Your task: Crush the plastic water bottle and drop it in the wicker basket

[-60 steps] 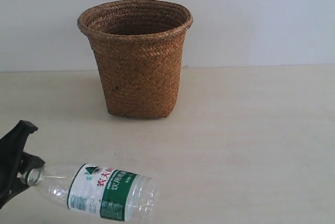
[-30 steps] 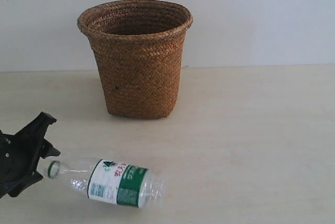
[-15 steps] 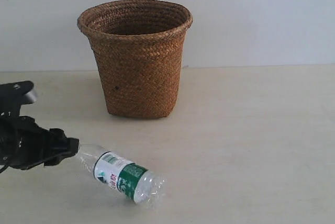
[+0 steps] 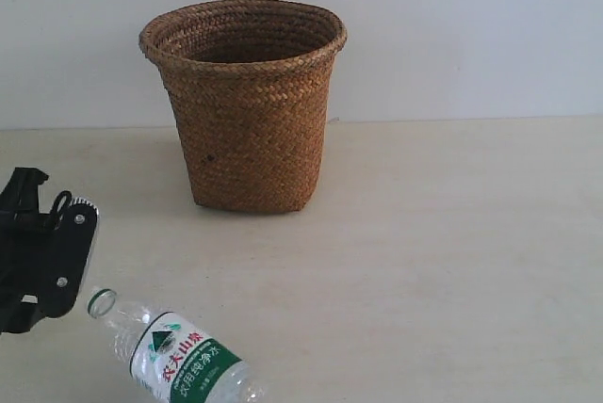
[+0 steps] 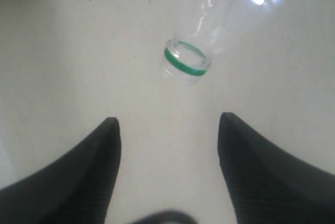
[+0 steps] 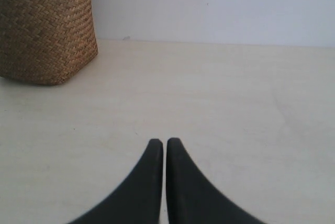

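The wicker basket (image 4: 247, 106) stands upright, its inside partly visible to me, while the capless, green-labelled plastic water bottle (image 4: 174, 361) lies on the table (image 4: 452, 252) just before my left gripper (image 5: 168, 120), fingers spread and empty, my right gripper (image 6: 165, 143) pressed together.

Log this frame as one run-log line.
plastic water bottle: lying on table, uncrushed | wicker basket: upright | left gripper: open, short of bottle mouth | right gripper: shut, empty

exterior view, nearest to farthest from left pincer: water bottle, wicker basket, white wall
1. Clear plastic water bottle, lying beside the left pincer, front left.
2. Tall brown woven wicker basket, upright, farther back.
3. White wall, behind the basket.
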Robot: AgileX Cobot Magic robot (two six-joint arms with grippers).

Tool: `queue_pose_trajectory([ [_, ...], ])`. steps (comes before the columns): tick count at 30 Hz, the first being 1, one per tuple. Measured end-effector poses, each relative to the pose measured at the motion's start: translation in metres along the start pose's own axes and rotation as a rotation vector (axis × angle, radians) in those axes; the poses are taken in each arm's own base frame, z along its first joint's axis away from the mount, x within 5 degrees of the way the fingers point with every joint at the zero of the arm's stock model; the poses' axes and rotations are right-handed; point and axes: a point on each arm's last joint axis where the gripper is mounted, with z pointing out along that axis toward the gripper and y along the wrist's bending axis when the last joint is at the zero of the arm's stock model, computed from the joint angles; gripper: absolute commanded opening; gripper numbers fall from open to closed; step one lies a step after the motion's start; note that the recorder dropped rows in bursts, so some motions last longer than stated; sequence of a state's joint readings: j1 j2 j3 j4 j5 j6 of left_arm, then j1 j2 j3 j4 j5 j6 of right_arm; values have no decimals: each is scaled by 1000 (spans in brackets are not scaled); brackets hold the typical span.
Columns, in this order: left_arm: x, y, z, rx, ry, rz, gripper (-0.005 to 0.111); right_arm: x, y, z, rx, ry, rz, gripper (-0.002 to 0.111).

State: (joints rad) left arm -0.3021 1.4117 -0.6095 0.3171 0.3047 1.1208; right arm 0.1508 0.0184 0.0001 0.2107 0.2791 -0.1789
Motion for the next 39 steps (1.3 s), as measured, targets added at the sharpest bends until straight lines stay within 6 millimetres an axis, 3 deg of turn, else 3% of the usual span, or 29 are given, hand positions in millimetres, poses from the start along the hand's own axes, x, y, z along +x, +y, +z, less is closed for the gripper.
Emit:
queue_pose_trajectory([
  [8, -1, -1, 17, 10, 11, 142, 52, 0, 0, 0, 0, 0, 0, 0],
  [19, -3, 4, 18, -47, -10, 290, 52, 0, 0, 0, 0, 0, 0, 0],
  [26, -8, 11, 18, -129, -51, 291, 52, 0, 0, 0, 0, 0, 0, 0],
  [39, -19, 1, 37, -69, -82, 316, 52, 0, 0, 0, 0, 0, 0, 0],
])
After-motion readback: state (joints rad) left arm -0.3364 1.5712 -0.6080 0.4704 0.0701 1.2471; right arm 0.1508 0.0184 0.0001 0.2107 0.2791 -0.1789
